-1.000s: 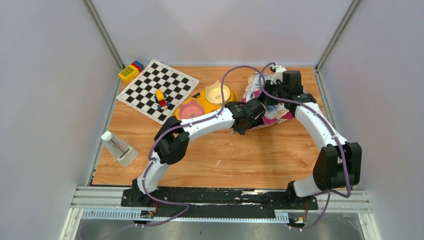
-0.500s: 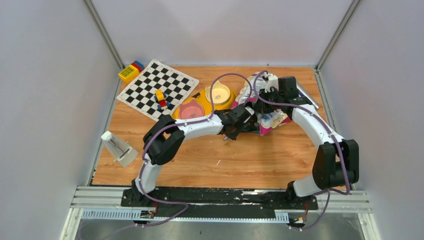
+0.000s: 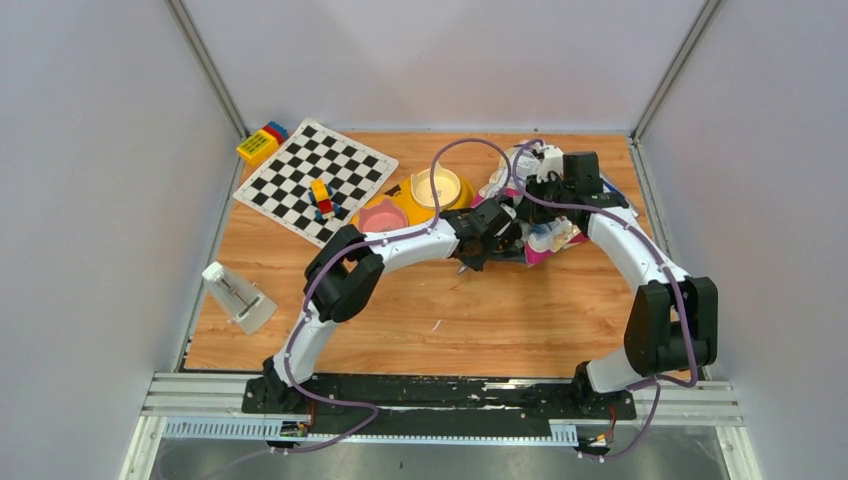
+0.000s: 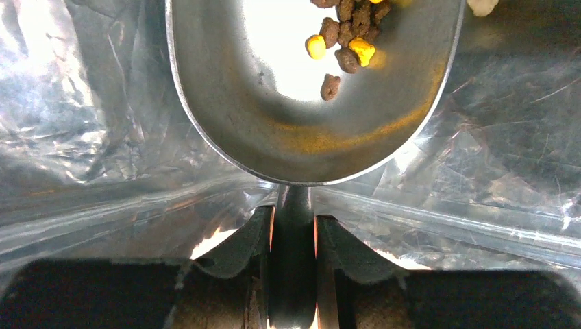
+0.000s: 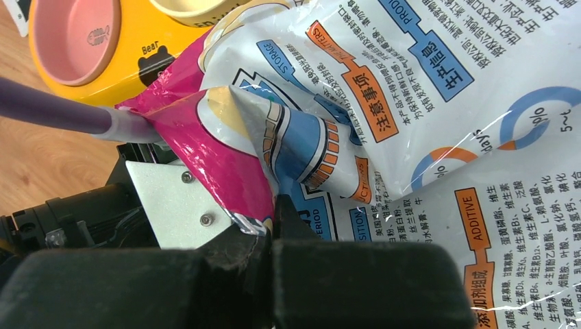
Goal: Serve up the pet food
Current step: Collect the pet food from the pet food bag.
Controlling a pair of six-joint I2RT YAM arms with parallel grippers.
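While the right gripper (image 5: 270,229) pinches the bag (image 5: 425,123) at its rim and the left gripper (image 4: 293,229) clamps the scoop (image 4: 274,110) inside, its few kibble pellets (image 4: 346,31) could spill if the scoop tilts coming out.

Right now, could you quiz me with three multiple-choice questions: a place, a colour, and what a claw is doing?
1. The scoop is: A) inside the bag B) over a bowl C) on the chessboard
2. The kibble in it is: A) blue B) brown and yellow C) green
3. The right claw is: A) open B) holding a toy block C) shut on the bag's edge
Answers: 1 A, silvery bag lining surrounds it; 2 B, seen in the left wrist view; 3 C, it pinches the pink fold.
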